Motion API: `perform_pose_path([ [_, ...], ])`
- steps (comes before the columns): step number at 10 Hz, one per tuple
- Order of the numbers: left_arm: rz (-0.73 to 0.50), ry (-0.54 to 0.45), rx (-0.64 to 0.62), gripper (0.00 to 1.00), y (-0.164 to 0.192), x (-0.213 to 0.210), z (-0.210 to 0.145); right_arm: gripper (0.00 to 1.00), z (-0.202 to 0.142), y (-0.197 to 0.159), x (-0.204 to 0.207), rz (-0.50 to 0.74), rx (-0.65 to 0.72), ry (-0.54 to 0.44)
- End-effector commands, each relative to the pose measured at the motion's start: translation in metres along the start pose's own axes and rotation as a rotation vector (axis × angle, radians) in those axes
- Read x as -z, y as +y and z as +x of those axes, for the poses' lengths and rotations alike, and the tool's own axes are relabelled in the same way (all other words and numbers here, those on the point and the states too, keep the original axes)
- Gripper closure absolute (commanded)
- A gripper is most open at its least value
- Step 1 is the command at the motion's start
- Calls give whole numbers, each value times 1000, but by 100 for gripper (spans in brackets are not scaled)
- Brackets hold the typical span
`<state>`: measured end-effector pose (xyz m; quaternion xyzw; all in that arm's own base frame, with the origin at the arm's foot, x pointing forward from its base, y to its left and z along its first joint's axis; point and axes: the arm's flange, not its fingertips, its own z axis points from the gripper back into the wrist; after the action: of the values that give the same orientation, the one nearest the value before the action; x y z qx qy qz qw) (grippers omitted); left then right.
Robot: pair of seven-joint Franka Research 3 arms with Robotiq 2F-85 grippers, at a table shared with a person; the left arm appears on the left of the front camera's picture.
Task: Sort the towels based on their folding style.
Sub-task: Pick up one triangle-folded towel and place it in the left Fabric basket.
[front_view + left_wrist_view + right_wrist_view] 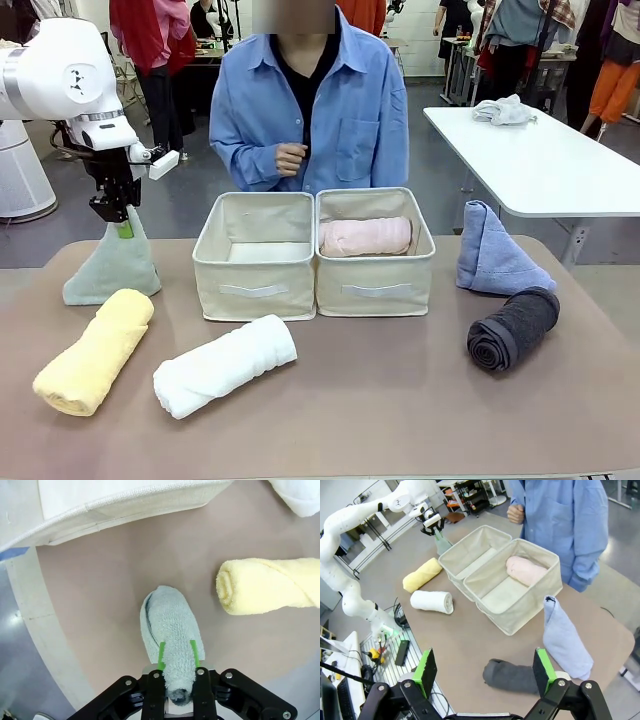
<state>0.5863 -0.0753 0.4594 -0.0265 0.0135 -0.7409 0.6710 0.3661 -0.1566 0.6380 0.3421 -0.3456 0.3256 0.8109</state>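
The peak of the grey-green triangle fold (112, 265) is hidden between the fingers of the left gripper (122, 228), and in the left wrist view the top of that fold fills the gap between the green pads. The pink roll (365, 237) is half hidden behind the front wall of the right basket (375, 292), in which it lies. In the left wrist view the white roll (225, 365) is cut off at the upper corner. Whether the dark grey roll (512, 328) touches the light blue triangle fold (495, 255) just behind it is hard to tell. The left gripper is clamped tight on the tip of the grey-green fold, whose base rests on the table (400, 410) near the far left corner. The right gripper (485, 666) stands spread wide above the table's right near corner, with nothing between its pads. There are six towels: four rolls and two triangle folds. The yellow roll (95, 350) lies by the left edge, the white roll in front of the left basket (255, 292), and the blue fold and dark grey roll lie toward the right edge. The two beige baskets stand side by side, touching, at the middle of the far edge, before a person (310, 100) in a blue shirt.
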Motion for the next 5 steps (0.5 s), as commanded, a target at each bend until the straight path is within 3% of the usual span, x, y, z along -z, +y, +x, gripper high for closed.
perform_pose_path([
  [1,-41,-68,-17,98,-12,-23,-1,0,0,-1,0,8,-3,-11],
  [3,-46,-90,-71,98,-62,-90,4,0,0,-1,0,8,-3,-11],
  [5,21,-83,-6,98,-115,-155,17,0,0,-1,0,8,-3,-11],
])
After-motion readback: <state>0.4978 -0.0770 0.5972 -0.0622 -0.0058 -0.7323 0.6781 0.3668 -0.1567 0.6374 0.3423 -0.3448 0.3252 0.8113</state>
